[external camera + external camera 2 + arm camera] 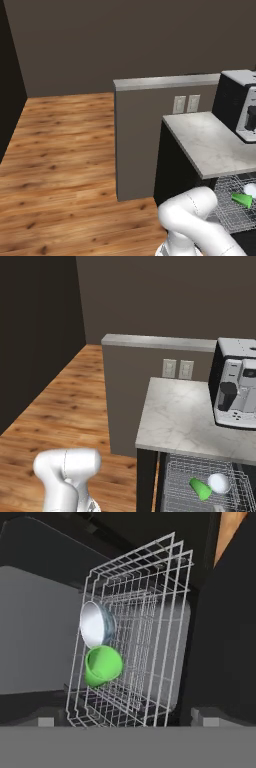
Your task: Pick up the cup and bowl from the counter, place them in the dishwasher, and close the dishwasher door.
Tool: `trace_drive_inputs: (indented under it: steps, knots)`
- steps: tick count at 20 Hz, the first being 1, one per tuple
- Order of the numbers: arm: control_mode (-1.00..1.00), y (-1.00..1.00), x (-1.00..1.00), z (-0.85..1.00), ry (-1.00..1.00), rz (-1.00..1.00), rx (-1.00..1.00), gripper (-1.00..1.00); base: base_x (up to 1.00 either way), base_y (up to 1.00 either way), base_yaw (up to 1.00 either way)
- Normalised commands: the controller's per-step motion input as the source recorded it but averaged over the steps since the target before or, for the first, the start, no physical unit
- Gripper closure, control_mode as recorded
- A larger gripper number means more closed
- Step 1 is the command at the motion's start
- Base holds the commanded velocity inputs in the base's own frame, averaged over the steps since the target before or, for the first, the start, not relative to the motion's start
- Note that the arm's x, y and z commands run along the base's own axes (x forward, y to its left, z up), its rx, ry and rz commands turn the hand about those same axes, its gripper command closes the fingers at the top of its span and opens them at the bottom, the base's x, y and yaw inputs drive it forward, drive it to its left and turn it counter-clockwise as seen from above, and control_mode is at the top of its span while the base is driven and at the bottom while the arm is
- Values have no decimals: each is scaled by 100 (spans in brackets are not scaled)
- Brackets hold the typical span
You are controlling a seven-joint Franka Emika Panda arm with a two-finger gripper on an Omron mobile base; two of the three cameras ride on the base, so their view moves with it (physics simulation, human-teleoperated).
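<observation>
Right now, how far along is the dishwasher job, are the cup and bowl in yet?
Both are in: the green cup and the white bowl lie side by side in the dishwasher's wire rack, which is pulled out below the counter. The claw holds nothing and looks open. What's left is pushing the rack in, most likely, and shutting the door.

Worktop: pale marbled stone look, smooth, faint grey veining, matt.
Cabinet fronts below: flat black, matt.
Rack: thin silver wire mesh, metallic.
Cup: bright green, plain, smooth plastic look, soft sheen.
Bowl: white, smooth, glossy inside.
Floor: warm brown wood planks, visible grain and knots.
Partition wall: plain grey, matt; paler smooth cap.
Coffee machine: black and brushed-silver panels.
</observation>
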Motion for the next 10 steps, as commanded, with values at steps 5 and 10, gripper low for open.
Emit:
trace_drive_inputs:
  steps: [5, 10]
  knots:
    - [-100, 32, -51, 0, -12, 0, 0, -100, 0, 0, 0]
    - [-100, 19, -49, 2, -13, 1, -1, -100, 0, 0, 0]
